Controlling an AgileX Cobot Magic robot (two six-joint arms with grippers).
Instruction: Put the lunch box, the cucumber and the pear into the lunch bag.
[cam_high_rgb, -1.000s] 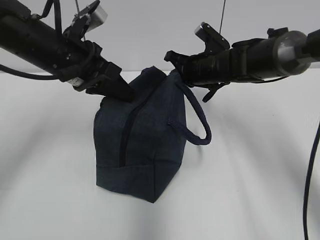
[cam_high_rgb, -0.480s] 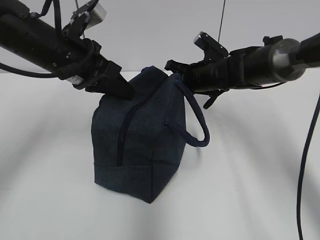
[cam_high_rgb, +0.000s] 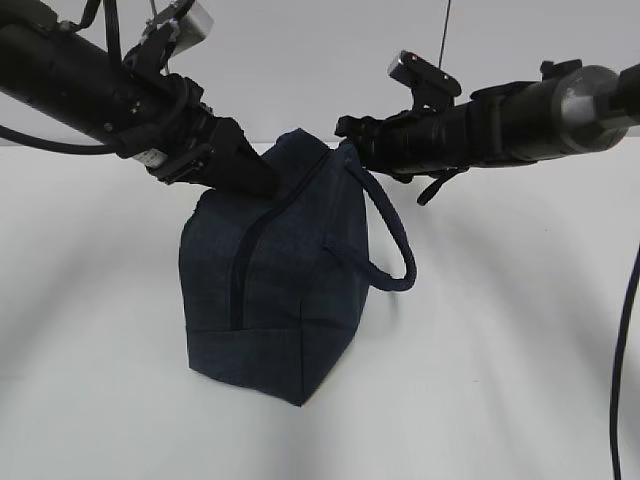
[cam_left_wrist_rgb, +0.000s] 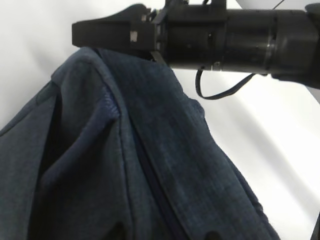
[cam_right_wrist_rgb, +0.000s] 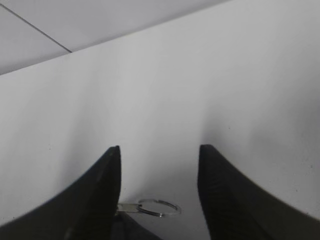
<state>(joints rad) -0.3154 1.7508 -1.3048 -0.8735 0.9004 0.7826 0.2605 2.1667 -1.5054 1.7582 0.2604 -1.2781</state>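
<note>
The navy lunch bag (cam_high_rgb: 290, 290) stands upright on the white table, its zipper (cam_high_rgb: 245, 260) running up the near face. My left gripper (cam_high_rgb: 268, 186) is opening on the fabric at the bag's top left. In the left wrist view the bag (cam_left_wrist_rgb: 165, 150) fills much of the frame and dark fingertips (cam_left_wrist_rgb: 212, 235) show at the bottom edge. My right gripper (cam_high_rgb: 345, 135) is at the bag's top right end. It is open in the right wrist view (cam_right_wrist_rgb: 159, 150), with the silver ring pull (cam_right_wrist_rgb: 159, 206) lying between its fingers. The lunch box, cucumber and pear are out of view.
The bag's loop handle (cam_high_rgb: 400, 250) hangs off its right side under the right arm. The right arm (cam_left_wrist_rgb: 225, 35) crosses the top of the left wrist view. A black cable (cam_high_rgb: 620, 350) hangs at the right edge. White table (cam_high_rgb: 500, 380) surrounds the bag.
The bag's lower left has shifted slightly left and its top sits a little higher. The left gripper stays at the top left. The right gripper stays at the top right end.
</note>
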